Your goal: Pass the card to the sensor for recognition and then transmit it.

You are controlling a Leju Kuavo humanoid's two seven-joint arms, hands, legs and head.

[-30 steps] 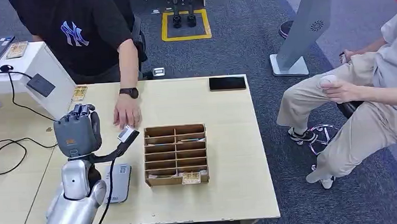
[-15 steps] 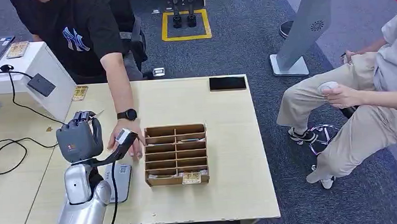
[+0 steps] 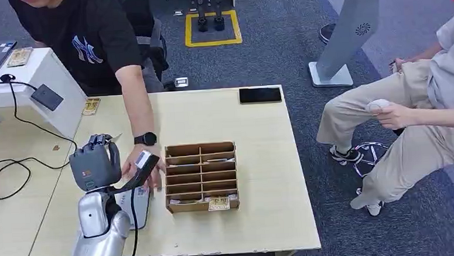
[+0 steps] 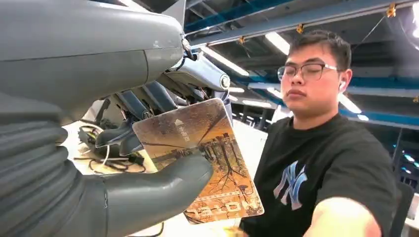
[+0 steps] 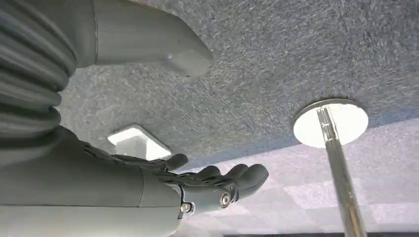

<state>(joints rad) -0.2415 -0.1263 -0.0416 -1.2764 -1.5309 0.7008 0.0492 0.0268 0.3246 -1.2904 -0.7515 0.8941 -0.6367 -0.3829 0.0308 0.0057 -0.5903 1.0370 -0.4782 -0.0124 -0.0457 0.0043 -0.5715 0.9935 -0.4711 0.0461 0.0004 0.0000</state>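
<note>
Item: brown printed plastic card (image 4: pixel 200 158), pinched between thumb and dark fingers of left hand (image 3: pixel 94 164), raised above light wooden table (image 3: pixel 264 214), beside a person's hand (image 3: pixel 141 165). Right hand (image 5: pixel 197 185): fingers spread, nothing held, above grey carpet (image 5: pixel 276 59).

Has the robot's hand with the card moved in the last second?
Yes. The left hand holding the card has come nearer the robot and a little toward the wooden box, judged against the table edge in the head view.

two people (image 3: pixel 100 46), one organizer (image 3: pixel 202 176), one phone (image 3: pixel 260 95)
</note>
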